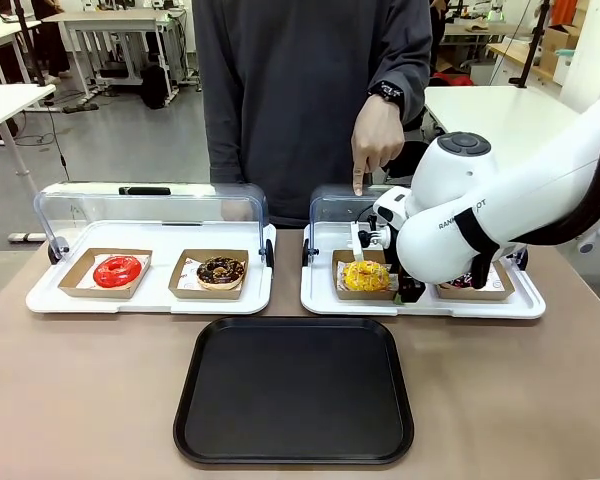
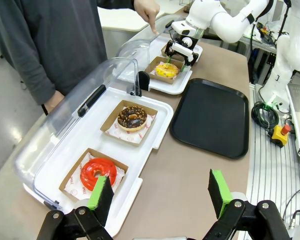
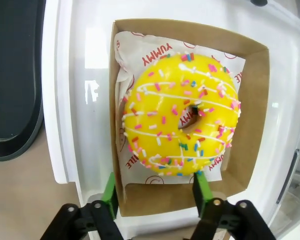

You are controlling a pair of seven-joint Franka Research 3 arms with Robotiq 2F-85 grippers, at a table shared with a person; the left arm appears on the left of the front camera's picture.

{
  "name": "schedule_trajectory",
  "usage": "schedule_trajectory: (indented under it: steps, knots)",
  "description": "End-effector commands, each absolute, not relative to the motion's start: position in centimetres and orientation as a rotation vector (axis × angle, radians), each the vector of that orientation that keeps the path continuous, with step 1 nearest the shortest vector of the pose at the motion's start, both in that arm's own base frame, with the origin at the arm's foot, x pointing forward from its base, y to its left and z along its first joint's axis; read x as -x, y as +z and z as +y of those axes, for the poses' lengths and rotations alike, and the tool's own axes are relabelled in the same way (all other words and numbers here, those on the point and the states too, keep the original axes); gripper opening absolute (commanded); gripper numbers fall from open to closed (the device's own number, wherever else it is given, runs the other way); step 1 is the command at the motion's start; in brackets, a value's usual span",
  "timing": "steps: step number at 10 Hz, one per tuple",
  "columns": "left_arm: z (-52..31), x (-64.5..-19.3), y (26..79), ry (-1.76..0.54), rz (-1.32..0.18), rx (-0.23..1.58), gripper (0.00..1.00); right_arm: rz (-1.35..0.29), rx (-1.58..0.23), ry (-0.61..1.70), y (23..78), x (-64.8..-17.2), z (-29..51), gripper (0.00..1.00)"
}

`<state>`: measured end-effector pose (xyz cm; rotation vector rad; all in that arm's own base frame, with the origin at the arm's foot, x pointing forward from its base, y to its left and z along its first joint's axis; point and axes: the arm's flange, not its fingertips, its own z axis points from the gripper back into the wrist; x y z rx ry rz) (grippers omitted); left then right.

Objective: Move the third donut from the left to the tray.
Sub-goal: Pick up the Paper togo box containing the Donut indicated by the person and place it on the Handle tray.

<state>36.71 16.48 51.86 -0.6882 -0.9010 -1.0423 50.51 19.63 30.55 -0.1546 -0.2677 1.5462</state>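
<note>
Right gripper (image 3: pixel 154 192) over the yellow donut (image 3: pixel 182 115).
Its jaws stand apart, empty, at the 3 o'clock edge of the holder (image 3: pixel 250 125); the donut sits at 1 o'clock from the tray (image 1: pixel 293 390); left gripper (image 2: pixel 161 192) wide, empty.

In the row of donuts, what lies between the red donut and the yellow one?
A chocolate donut lies between the red donut and the yellow donut; the front view shows this.

We see a bright yellow donut (image 3: pixel 155 115) with thin white lines and pink, orange, green and blue sprinkles, on white paper (image 3: pixel 140 50) with red print, in a brown holder (image 3: pixel 252 100). The tray (image 1: pixel 294 390) is plain black.
</note>
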Motion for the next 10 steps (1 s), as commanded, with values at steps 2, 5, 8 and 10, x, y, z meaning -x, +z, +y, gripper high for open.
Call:
schedule_trajectory:
  steps: [2, 5, 8, 10]
  knots:
    - [16.45, -36.58, 51.94, -1.055, -0.911, 0.693, 1.00, -0.229, 0.155, 1.532, 30.95, -51.06, 20.18, 0.00]
    - [16.45, -36.58, 51.94, -1.055, -0.911, 0.693, 1.00, -0.215, 0.142, 1.542, 31.14, -51.12, 20.12, 0.00]
    - [16.45, -36.58, 51.94, -1.055, -0.911, 0.693, 1.00, -0.199, 0.134, 1.555, 30.98, -51.17, 20.06, 0.00]
    - [16.45, -36.58, 51.94, -1.055, -0.911, 0.693, 1.00, -0.221, 0.117, 1.561, 31.18, -51.29, 19.82, 0.00]
